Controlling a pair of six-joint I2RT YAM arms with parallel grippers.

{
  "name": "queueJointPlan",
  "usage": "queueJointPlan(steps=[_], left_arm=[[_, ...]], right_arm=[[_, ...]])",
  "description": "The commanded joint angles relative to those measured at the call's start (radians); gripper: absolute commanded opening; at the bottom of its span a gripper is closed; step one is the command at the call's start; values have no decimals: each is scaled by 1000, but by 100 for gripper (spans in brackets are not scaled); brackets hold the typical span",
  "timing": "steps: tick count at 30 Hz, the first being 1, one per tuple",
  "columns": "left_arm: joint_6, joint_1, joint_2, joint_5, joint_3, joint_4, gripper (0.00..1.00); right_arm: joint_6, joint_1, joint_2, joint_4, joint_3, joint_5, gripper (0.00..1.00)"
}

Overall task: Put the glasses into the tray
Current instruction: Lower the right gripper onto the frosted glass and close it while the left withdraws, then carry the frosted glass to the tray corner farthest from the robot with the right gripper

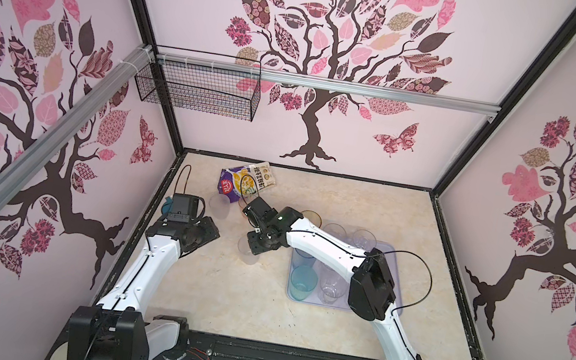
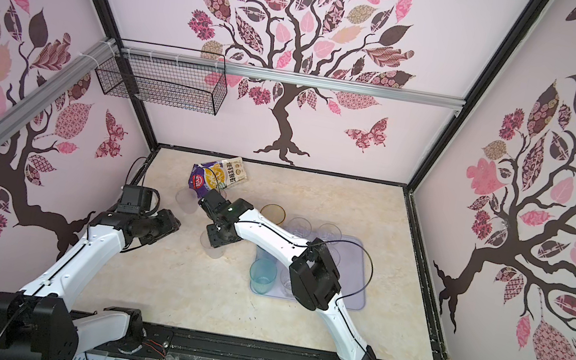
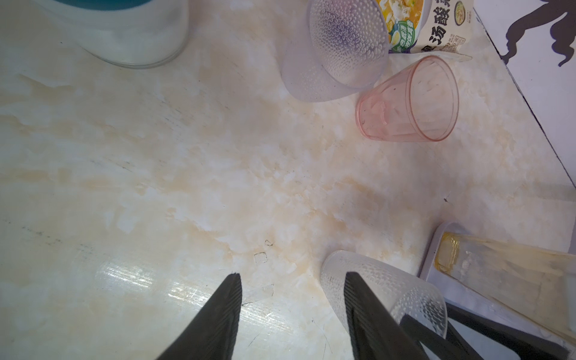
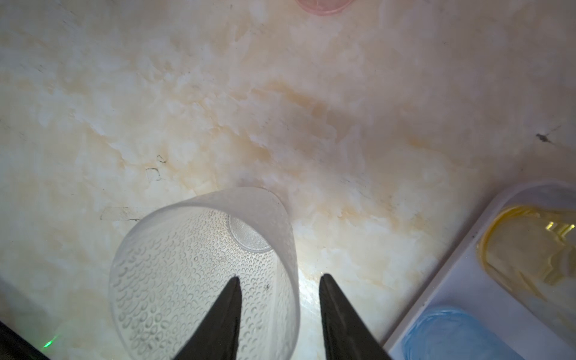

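Right gripper [image 4: 279, 277] straddles the round rim of a dimpled clear glass [image 4: 187, 265], jaws parted, not pinching. Left gripper [image 3: 291, 274] gapes empty above the glossy marble top [image 3: 156, 156].

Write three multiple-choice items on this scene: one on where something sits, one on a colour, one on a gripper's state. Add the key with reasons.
1. The small pink plastic tumbler is: A) hanging on the back wall; B) standing on the marble-look table; C) stacked inside another glass.
2. In a top view, the translucent tumbler in the near left corner of the pale-lavender rectangular tray is: A) teal; B) pink; C) amber.
3. The right gripper is: A) shut on nothing; B) open, astride the wall of the clear dimpled tumbler; C) lifting a blue glass.
Key: 1 B, the left wrist view shows it on the tabletop. 2 A, its walls are teal. 3 B, one finger is inside it and one outside.
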Motion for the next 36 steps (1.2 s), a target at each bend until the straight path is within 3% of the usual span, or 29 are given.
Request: queueJointPlan(steps=[1,7,10,15,21,27,30,33,36], left_arm=[[-9,-1,1,15,-33,18,56],[-11,-1,-12,15,-29,8,56],[-37,-1,-21,15,-6,-3,56],[-46,0,-45,17,89,-41,56],[42,-33,-36,-60,279,-151,56],[129,-219,0,-188,440,-157,56],[211,-372,38,-289,480,-111,57],[310,-542,62,-386,452,5,58],[335,-612,79,-374,391,126,59]], right_arm=[[-6,0,51,-29,69,3,38],[-4,1,35,-42,84,3,14],[-4,0,4,-58,98,-3,7],[-15,0,-62,-105,180,-16,2],[-58,-24,-184,-177,259,16,1],[-58,-170,-366,-191,170,16,1],[-54,-276,-474,-167,61,51,0],[-22,-430,-585,-136,-76,44,0],[31,-587,-710,-70,-270,113,0]])
